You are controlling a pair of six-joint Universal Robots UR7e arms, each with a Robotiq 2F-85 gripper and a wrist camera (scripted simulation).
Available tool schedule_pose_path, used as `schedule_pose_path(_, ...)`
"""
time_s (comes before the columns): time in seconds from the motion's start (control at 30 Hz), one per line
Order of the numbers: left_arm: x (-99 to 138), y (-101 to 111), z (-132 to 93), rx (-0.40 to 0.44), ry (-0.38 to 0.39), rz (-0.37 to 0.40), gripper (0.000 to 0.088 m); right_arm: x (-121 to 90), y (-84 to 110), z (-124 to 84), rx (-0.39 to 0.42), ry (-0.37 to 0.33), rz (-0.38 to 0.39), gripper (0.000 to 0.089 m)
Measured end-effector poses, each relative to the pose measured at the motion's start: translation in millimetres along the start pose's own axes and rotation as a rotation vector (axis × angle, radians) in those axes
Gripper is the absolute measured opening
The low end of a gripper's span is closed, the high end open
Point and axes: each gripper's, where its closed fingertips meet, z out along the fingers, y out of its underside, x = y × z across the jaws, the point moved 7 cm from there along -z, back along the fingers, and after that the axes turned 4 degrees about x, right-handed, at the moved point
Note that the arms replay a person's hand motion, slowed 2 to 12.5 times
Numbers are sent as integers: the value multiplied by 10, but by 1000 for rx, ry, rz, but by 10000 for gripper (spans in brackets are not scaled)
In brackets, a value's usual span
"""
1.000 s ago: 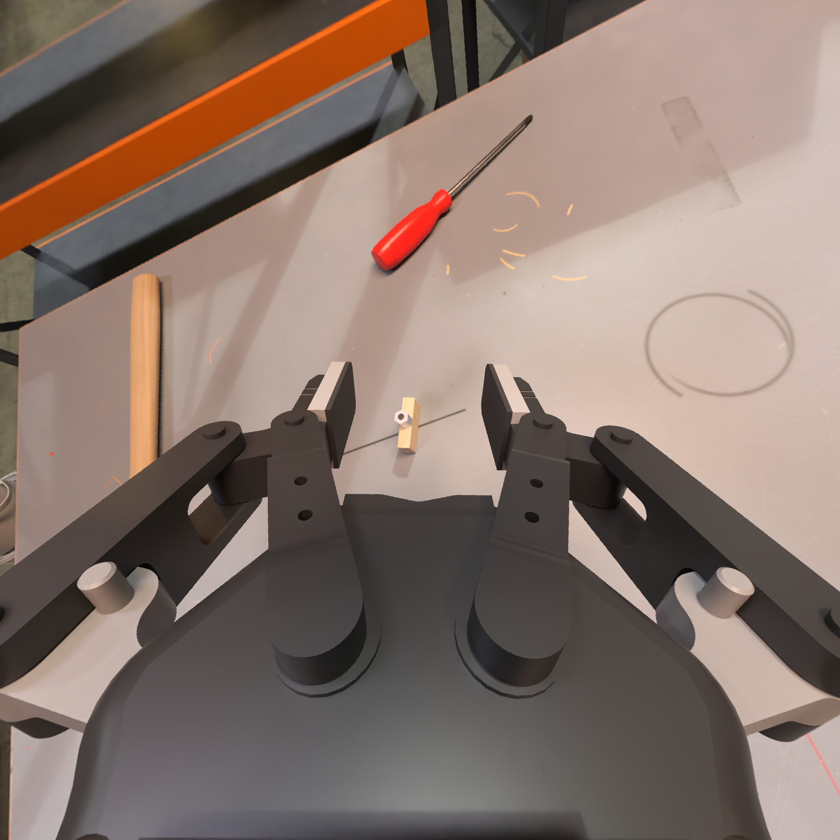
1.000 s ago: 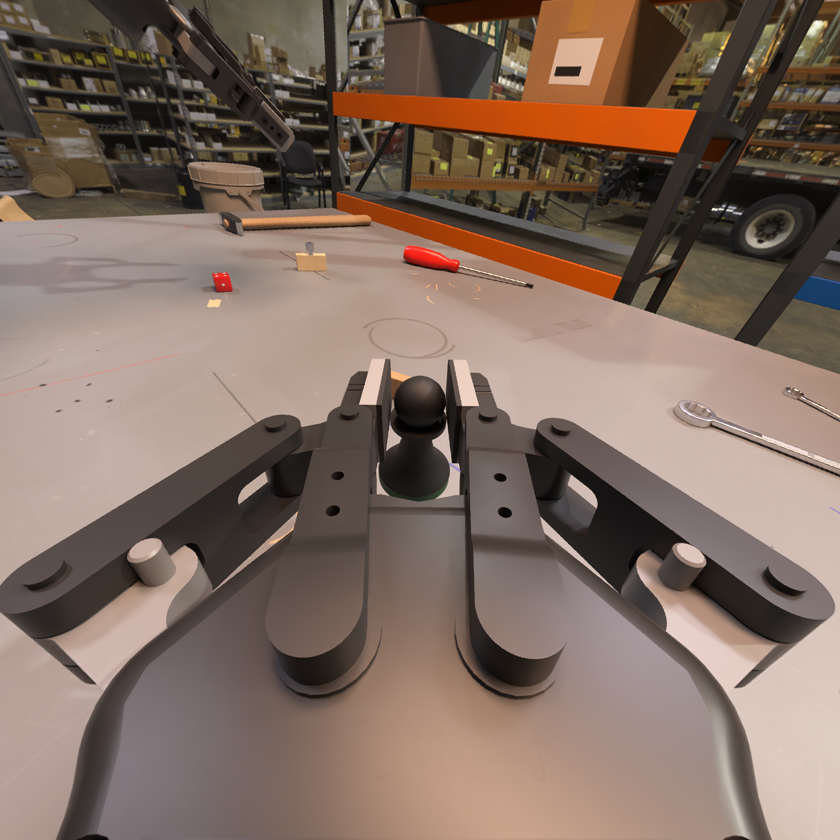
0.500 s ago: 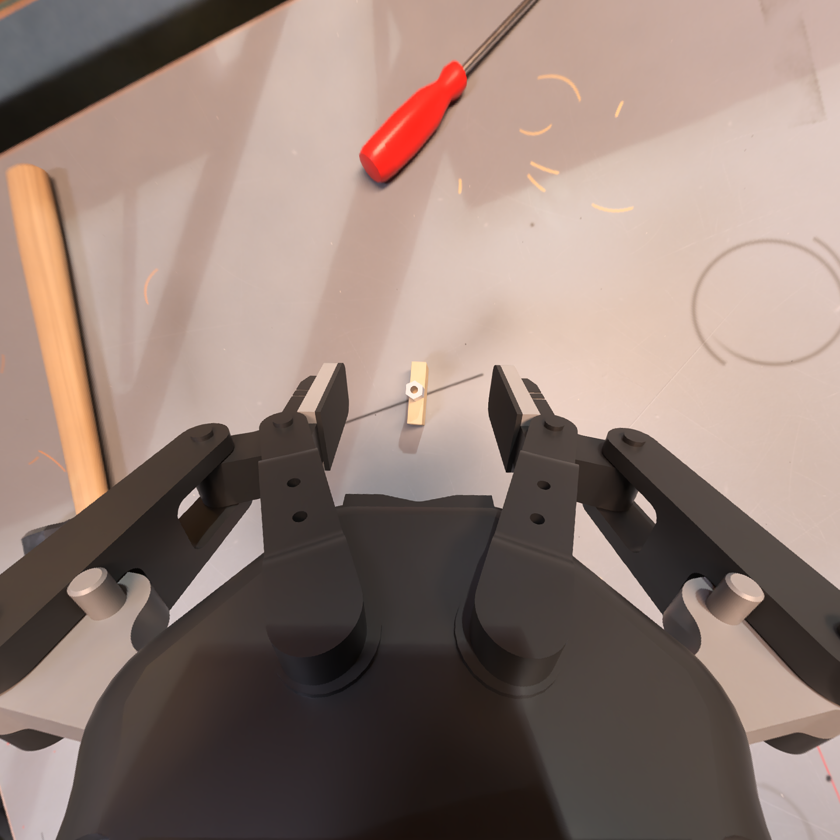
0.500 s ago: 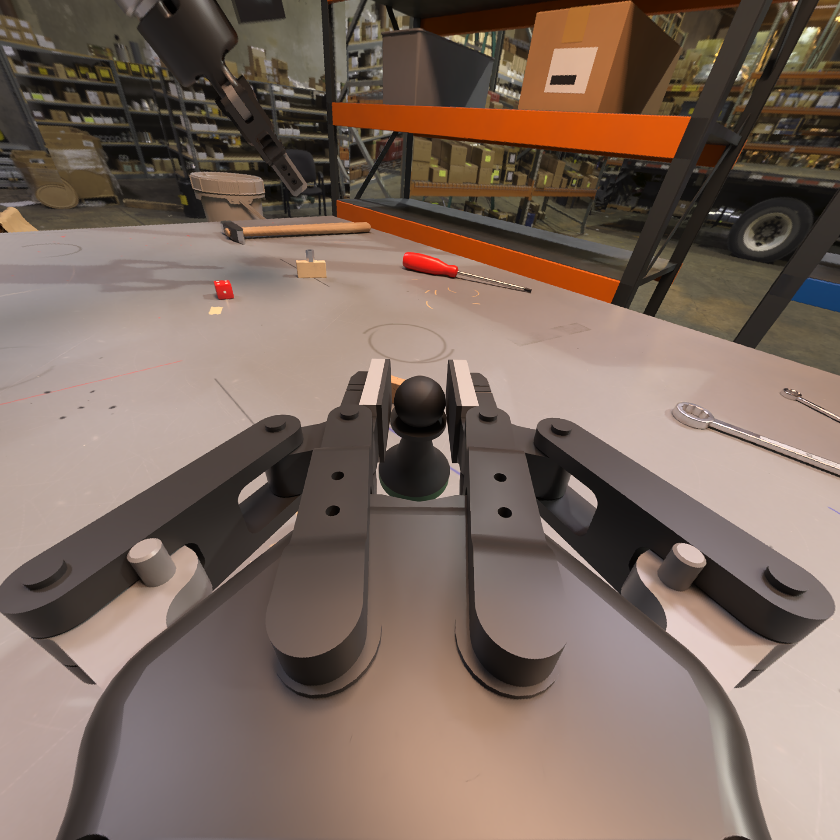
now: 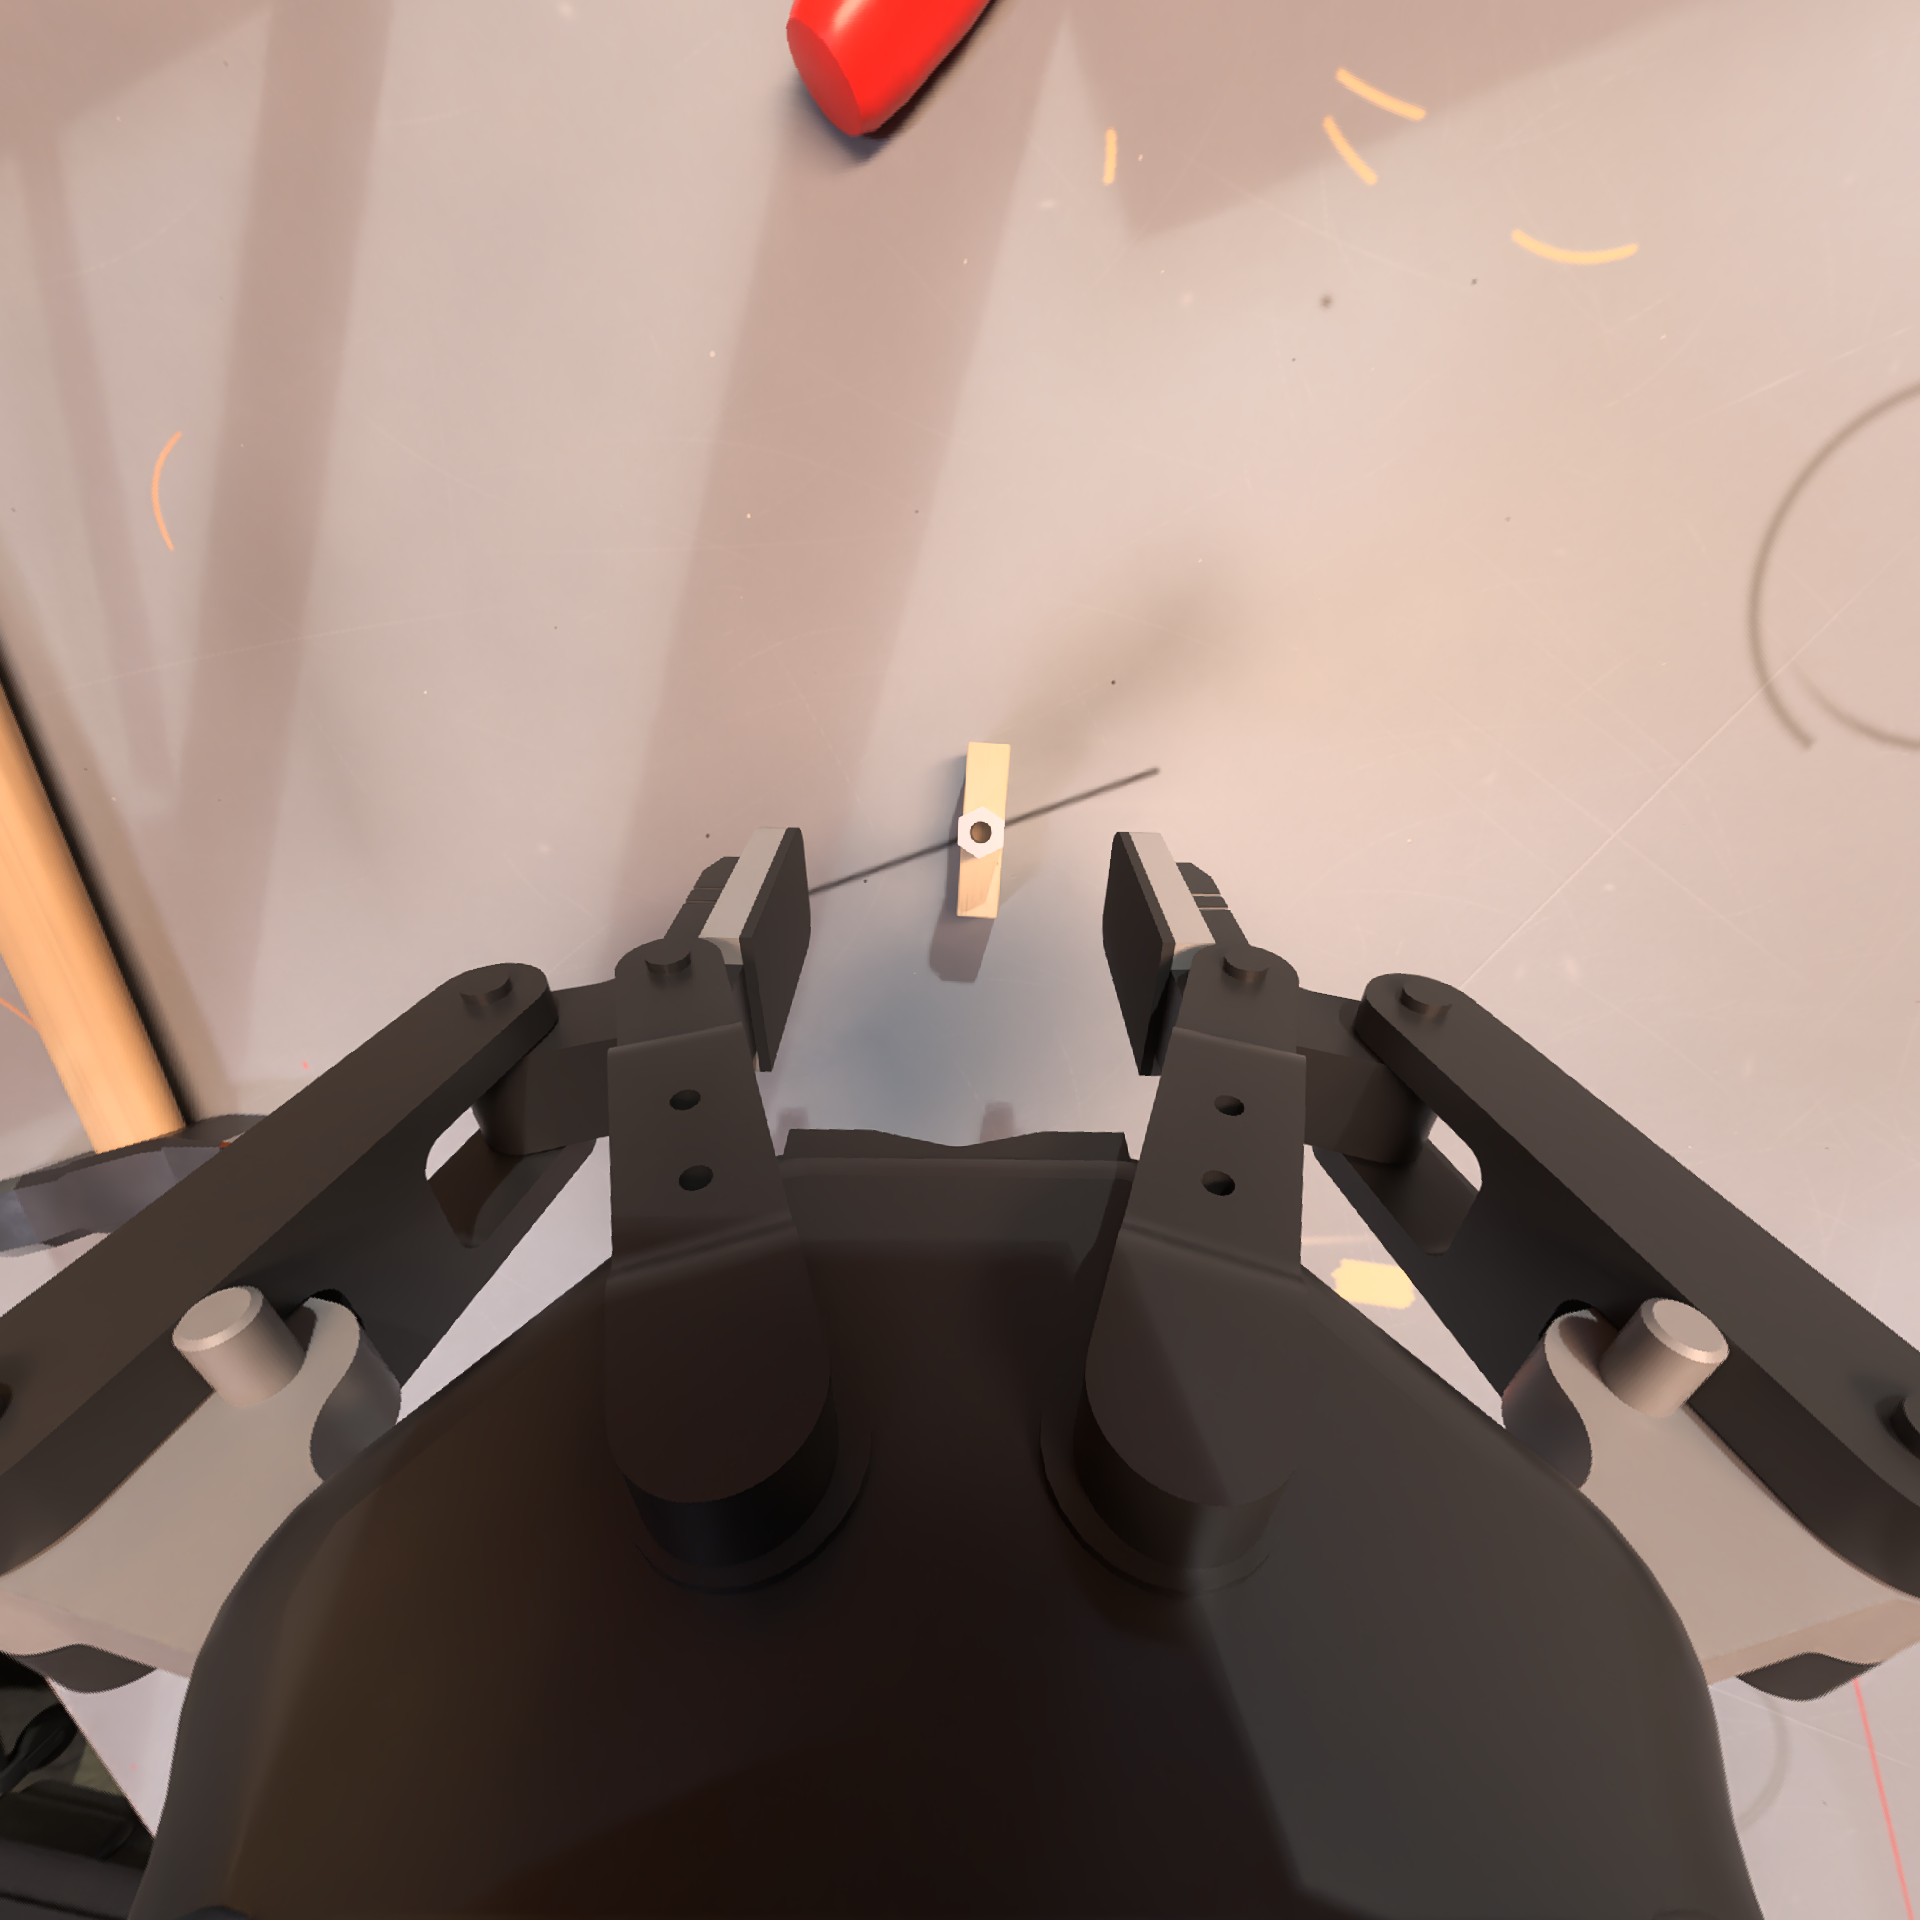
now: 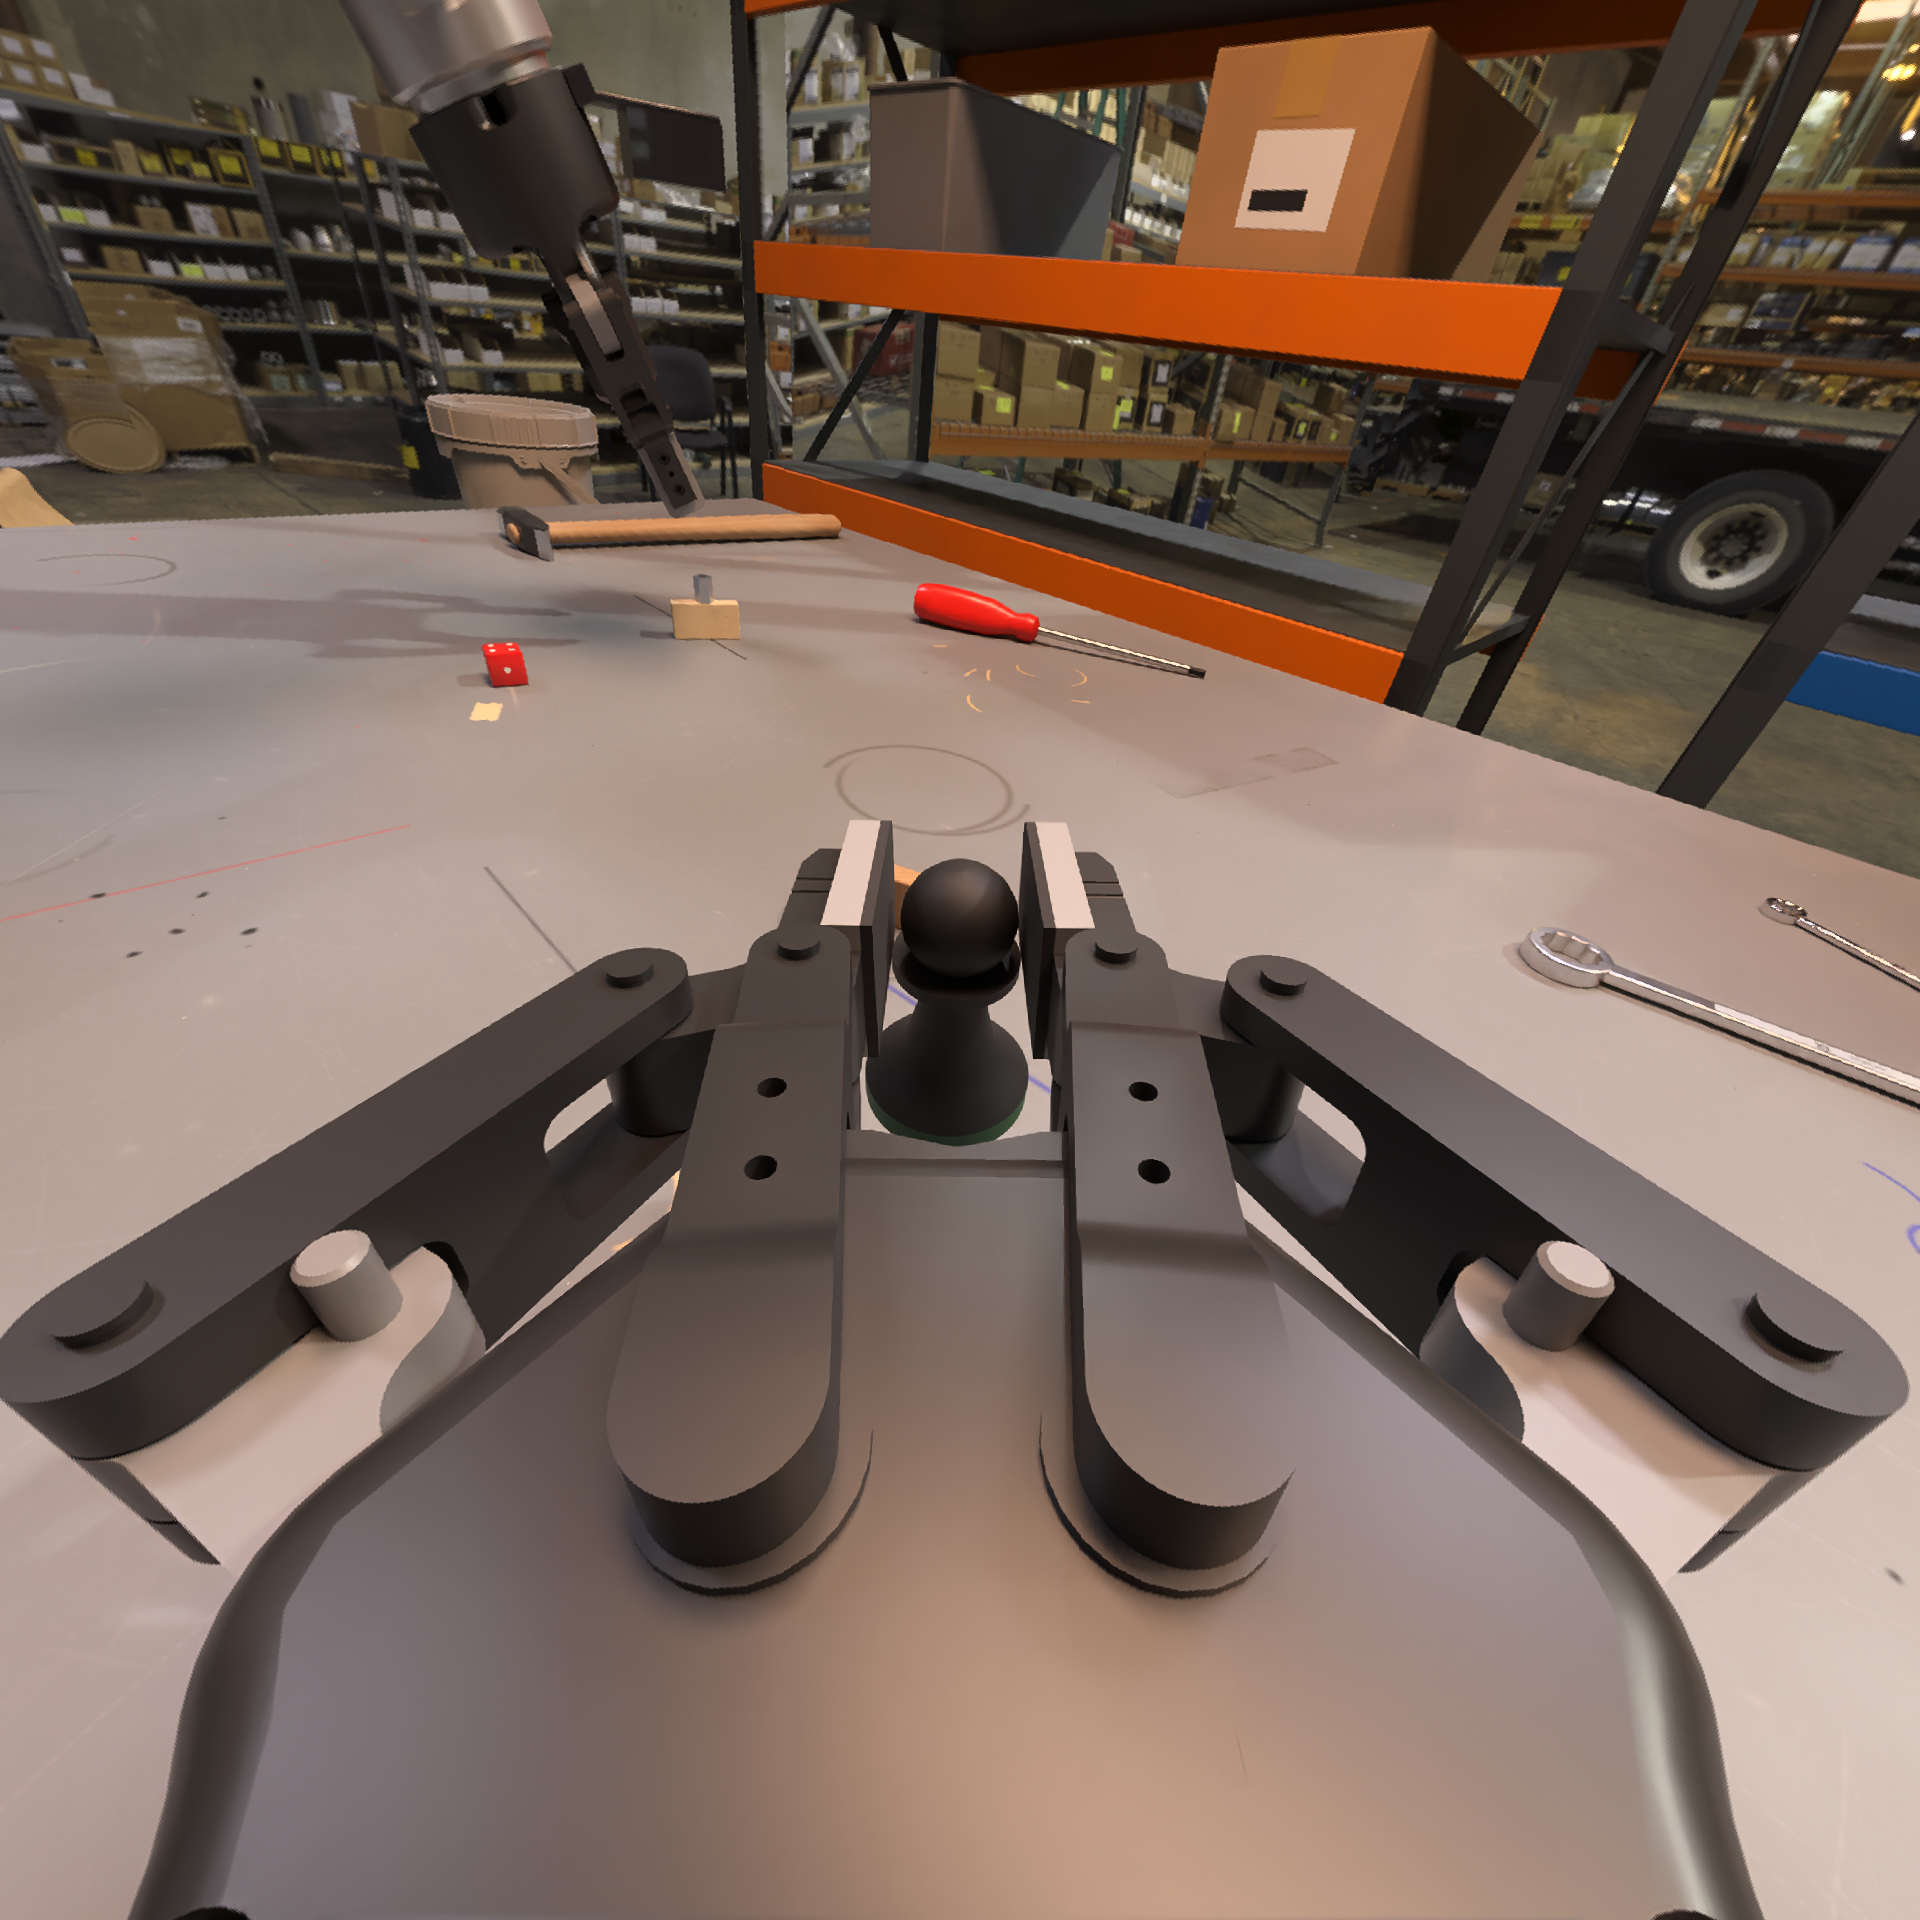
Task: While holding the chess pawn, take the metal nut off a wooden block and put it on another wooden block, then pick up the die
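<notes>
A small metal nut (image 5: 979, 831) sits on top of a pale wooden block (image 5: 985, 774) on the grey table. My left gripper (image 5: 954, 868) is open and hangs above the block, with one finger on each side and well apart from it. In the right wrist view the nut (image 6: 702, 587) stands on the block (image 6: 705, 619), with the left gripper (image 6: 670, 483) above and behind. A red die (image 6: 505, 663) lies left of that block, next to a flat tan piece (image 6: 485, 712). My right gripper (image 6: 956, 873) is shut on the black chess pawn (image 6: 956, 987).
A red-handled screwdriver (image 6: 977, 613) lies right of the block; its handle shows in the left wrist view (image 5: 873, 52). A hammer (image 6: 675, 530) lies at the far table edge, its wooden handle (image 5: 62, 935) left of my left gripper. Two wrenches (image 6: 1662, 997) lie at the right.
My left gripper has come down and forward over the block with the nut, still open. The right gripper and the pawn have moved only slightly.
</notes>
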Motion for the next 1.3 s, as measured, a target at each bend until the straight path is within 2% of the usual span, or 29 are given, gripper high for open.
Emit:
schedule_pose_path(0.33, -32, -58, 73, -27, 7, -7, 443, -5, -7, -8, 2, 4, -14, 221)
schedule_pose_path(0.57, -39, -84, 102, -53, 4, 14, 386, -10, -6, -5, 1, 2, -16, 221)
schedule_pose_path(1.3, 16, -81, 283, -246, 18, 41, 356, -26, -20, -12, 4, -3, -26, 221)
